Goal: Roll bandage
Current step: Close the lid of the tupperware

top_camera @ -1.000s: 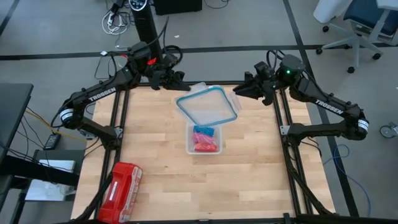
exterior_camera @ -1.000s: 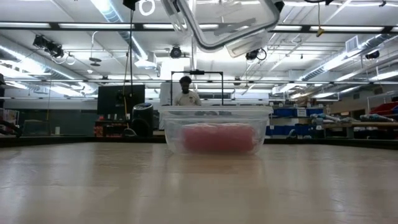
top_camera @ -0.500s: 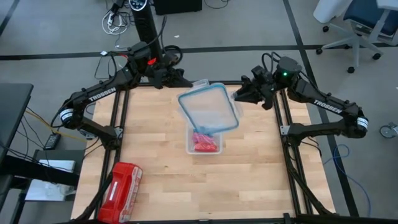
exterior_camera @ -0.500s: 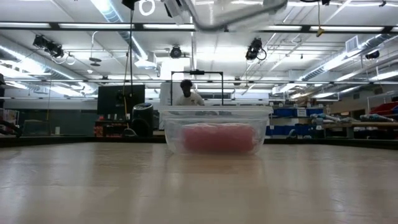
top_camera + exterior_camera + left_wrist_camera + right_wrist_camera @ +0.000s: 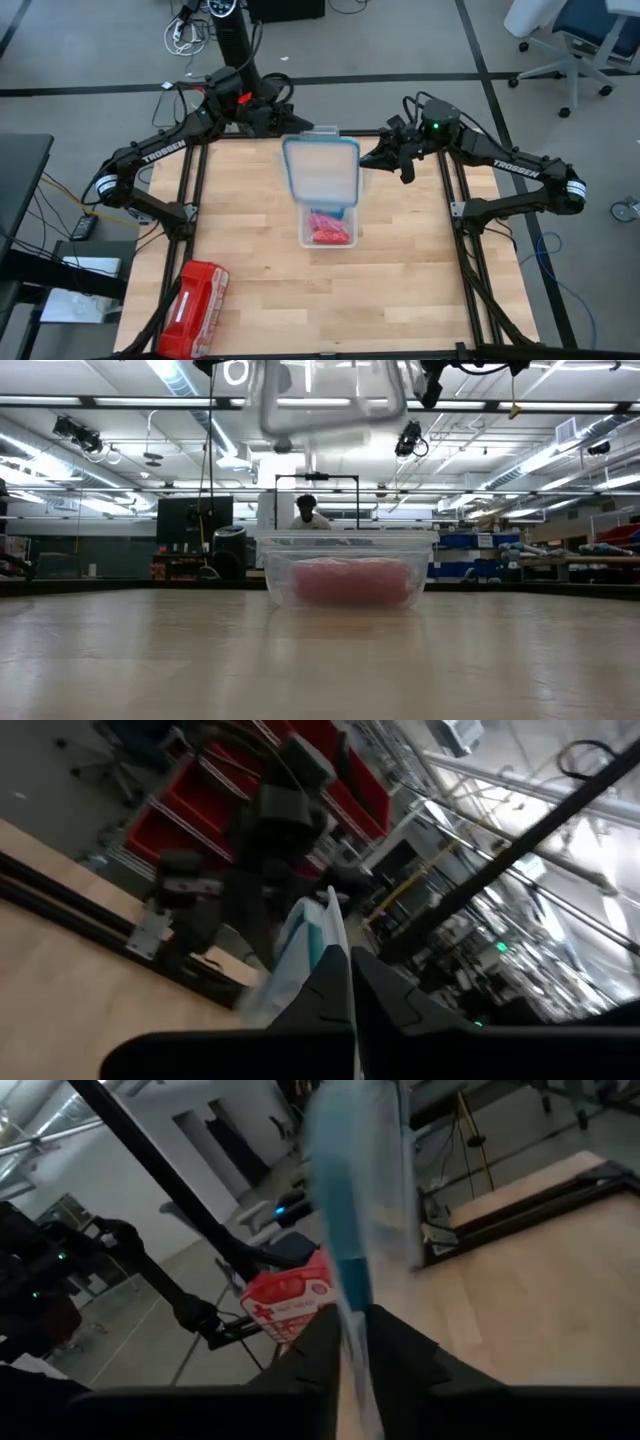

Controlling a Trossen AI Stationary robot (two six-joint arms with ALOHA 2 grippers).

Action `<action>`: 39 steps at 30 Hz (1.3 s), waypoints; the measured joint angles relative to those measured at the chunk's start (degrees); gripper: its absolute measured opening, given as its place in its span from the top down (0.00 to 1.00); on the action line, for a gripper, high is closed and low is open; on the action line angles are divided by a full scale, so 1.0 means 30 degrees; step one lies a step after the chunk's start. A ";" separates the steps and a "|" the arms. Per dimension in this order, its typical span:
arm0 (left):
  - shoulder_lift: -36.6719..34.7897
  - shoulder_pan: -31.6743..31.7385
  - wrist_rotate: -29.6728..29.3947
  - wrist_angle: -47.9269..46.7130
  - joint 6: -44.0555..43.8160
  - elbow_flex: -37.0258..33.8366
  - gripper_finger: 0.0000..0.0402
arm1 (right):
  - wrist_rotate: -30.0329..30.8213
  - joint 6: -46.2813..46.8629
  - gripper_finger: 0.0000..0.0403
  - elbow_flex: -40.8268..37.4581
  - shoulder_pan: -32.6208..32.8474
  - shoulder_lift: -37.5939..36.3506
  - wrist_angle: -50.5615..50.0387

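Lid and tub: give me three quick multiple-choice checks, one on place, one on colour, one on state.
1. Where is the lid?
A. Lying on the table
B. In the air above the tub
C. Snapped onto the tub

2. What colour is the lid's rim?
A. Blue
B. Red
C. Green

3. What state is the tub in?
A. Tipped over
B. Upright and empty
C. Upright, uncovered, with pink-red rolls inside

Answers:
1 B: the left pincer and the right pincer grip its edges above the tub.
2 A: the high view shows a blue border.
3 C: the low view shows it standing level with rolls inside.
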 joint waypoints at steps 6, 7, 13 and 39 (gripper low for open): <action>0.0000 0.0031 -0.0239 -0.1159 0.2020 0.0007 1.00 | -0.0226 0.0709 0.96 0.0000 0.0008 -0.0006 -0.0347; 0.0000 0.0044 -0.0240 -0.1381 0.2637 0.0007 1.00 | -0.0220 0.1097 0.95 0.0000 0.0008 -0.0006 -0.0404; 0.0000 -0.0004 -0.0741 -0.2565 0.6917 0.0007 0.95 | -0.0295 0.2329 0.96 0.0000 -0.0006 -0.0006 -0.0848; -0.2514 0.0131 -0.5642 -0.9087 1.4944 0.0000 0.51 | -0.1509 0.8457 0.96 0.0007 -0.1609 -0.1322 -0.4634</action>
